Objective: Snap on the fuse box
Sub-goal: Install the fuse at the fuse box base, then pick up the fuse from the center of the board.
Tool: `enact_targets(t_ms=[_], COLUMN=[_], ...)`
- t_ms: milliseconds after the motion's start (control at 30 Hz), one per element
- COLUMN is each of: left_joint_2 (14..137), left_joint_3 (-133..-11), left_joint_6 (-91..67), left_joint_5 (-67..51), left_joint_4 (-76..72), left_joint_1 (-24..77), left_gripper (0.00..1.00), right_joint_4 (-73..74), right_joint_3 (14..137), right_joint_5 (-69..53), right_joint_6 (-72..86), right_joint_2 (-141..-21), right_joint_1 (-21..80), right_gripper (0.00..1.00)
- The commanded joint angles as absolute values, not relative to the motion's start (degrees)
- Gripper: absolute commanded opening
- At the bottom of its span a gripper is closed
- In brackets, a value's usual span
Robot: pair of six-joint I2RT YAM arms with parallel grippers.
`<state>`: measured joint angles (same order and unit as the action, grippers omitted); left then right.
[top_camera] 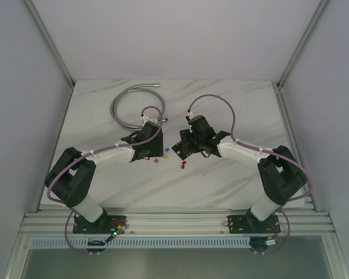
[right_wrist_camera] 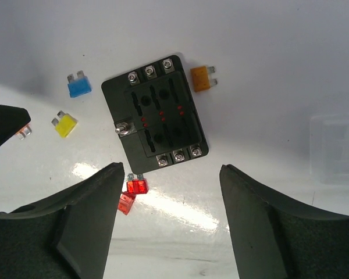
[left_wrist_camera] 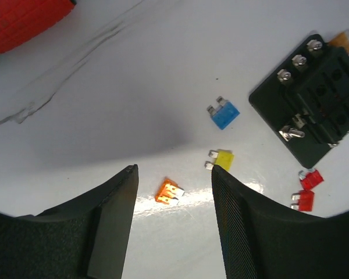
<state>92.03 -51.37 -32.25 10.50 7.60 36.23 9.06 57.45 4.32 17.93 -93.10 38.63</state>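
While above the fuse box (right_wrist_camera: 155, 119), right claw (right_wrist_camera: 171, 168) wide apart, empty.

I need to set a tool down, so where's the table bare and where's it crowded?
Bare: the near strip of table between the loose fuses and the arm bases, and the far right corner beyond the right gripper. Crowded: the middle, with the fuse box and left gripper; the cable coil fills far left.

Bright overhead light, soft glare
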Motion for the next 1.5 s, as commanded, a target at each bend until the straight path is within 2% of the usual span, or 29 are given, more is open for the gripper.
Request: enact_targets(t_ms=[0, 200, 933, 1100, 1467], left_joint_2=[93.3, 95.4, 91.1, 91.8, 92.8], left_joint_3=[-52.8, -53.7, -48.6, -49.2, -47.5], left_joint_6=[-31.6, -31.3, -34.3, -35.5, -38.5], left_joint_5=[17.6, 20.8, 20.2, 17.7, 15.0], left_joint_4=[11.9, 14.0, 17.7, 16.9, 16.9], left_joint_1=[37.4, 38.9, 39.8, 39.9, 39.7], left_gripper=[0.63, 0.63, 0.63, 0.52, 0.41], right_joint_4=[7.4, 6.6, 6.1, 5.9, 5.7], right_joint_3=[56.3, 54.9, 53.5, 53.4, 53.2], right_joint_5=[5.3, 5.5, 4.4, 4.5, 4.2], right_joint_6=[18.4, 18.5, 18.7, 18.6, 18.4], right_joint_2=[-91.3, -90.0, -88.7, -88.7, -88.7], right_joint_1=[38.9, 38.9, 39.0, 38.9, 38.9], right_gripper=[0.75, 0.81, 0.87, 0.87, 0.88])
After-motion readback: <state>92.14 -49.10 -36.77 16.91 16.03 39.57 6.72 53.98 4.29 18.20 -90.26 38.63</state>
